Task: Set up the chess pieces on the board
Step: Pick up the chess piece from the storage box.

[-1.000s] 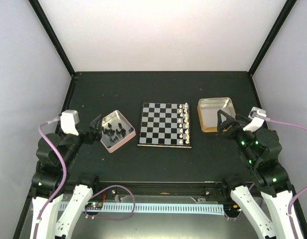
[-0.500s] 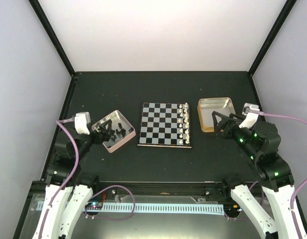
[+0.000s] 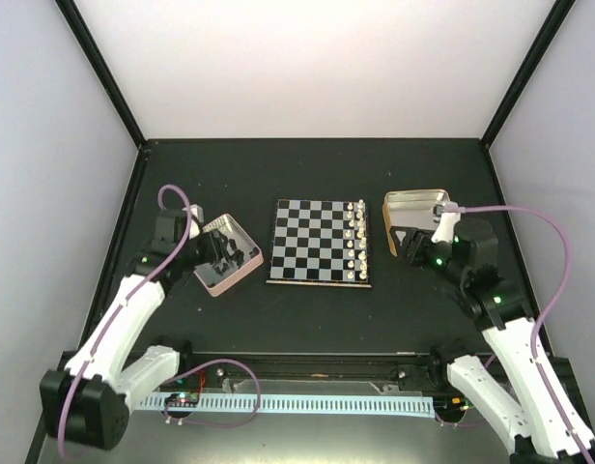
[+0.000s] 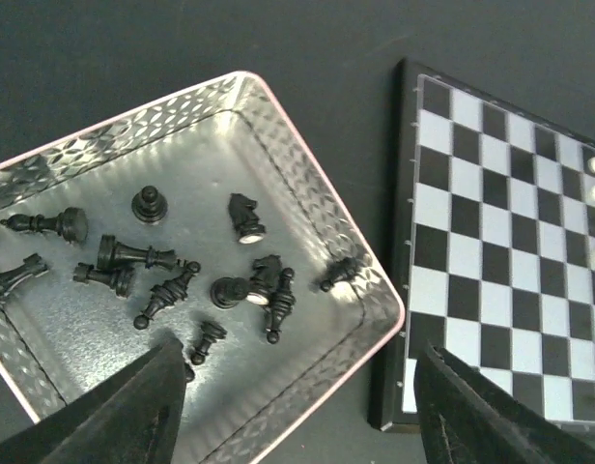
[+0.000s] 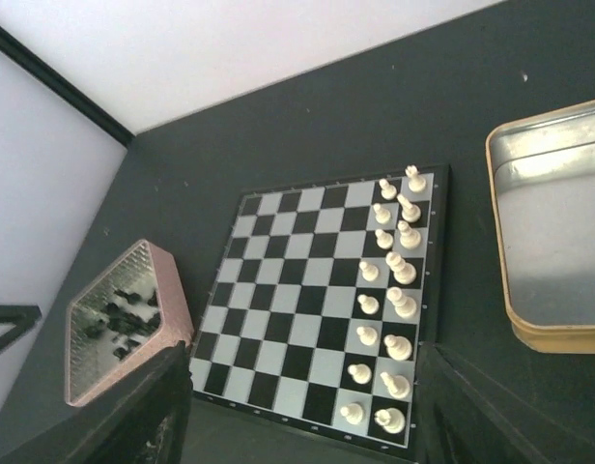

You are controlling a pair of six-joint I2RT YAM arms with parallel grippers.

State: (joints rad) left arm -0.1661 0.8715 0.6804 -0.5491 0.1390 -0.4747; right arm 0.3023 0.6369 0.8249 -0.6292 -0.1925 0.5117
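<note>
Several tiny black chess pieces (image 4: pixel 264 280) lie tumbled in a pink-rimmed tin (image 4: pixel 307 184), which sits left of the board (image 3: pixel 307 242) in the top view (image 3: pixel 249 266). My left gripper (image 4: pixel 297 416) is open and empty, hovering over the tin's near corner, with one finger above the tin and the other left of the board. My right gripper (image 5: pixel 297 416) is open and empty, right of the board (image 5: pixel 297 290) and looking across it. In the top view the left gripper (image 3: pixel 205 253) is at the tin and the right gripper (image 3: pixel 406 242) is beside the board.
White pieces (image 5: pixel 389 280) stand in two files along the board's right side. An empty gold-rimmed tin (image 3: pixel 418 217) sits right of the board, just behind the right gripper. Black frame posts and pale walls border the dark table.
Both arms have reached forward. The left gripper has moved right over the pink-rimmed tin. The right gripper has moved left from the gold-rimmed tin toward the board.
</note>
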